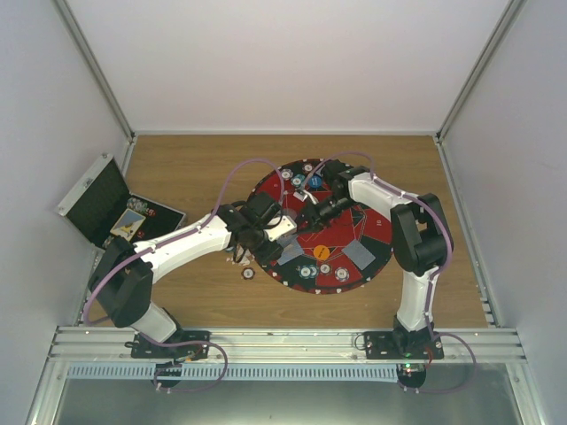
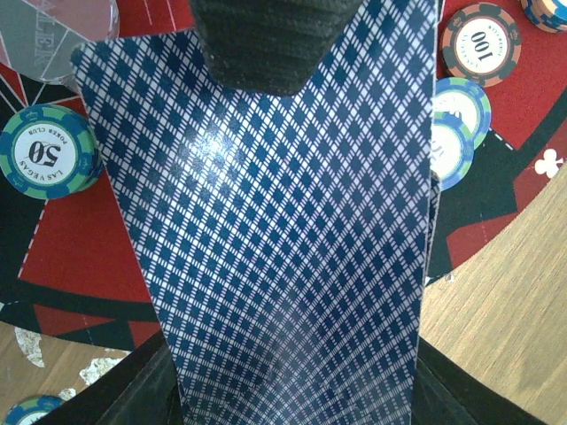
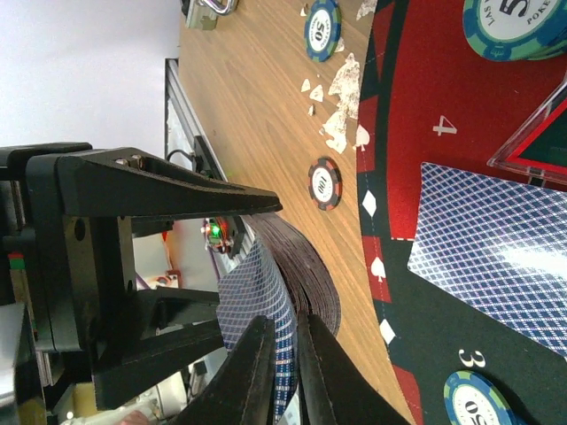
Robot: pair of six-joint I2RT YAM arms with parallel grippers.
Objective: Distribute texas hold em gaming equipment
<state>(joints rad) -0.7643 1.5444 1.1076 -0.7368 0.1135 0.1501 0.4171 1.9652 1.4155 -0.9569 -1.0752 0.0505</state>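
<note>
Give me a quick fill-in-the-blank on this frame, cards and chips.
The left gripper clamps a deck of ___.
The dark red chip on bare wood reads ___.
The teal chip left of the deck in the left wrist view reads ___.
The black case stands ___.
Missing: cards; 100; 50; open.
</note>
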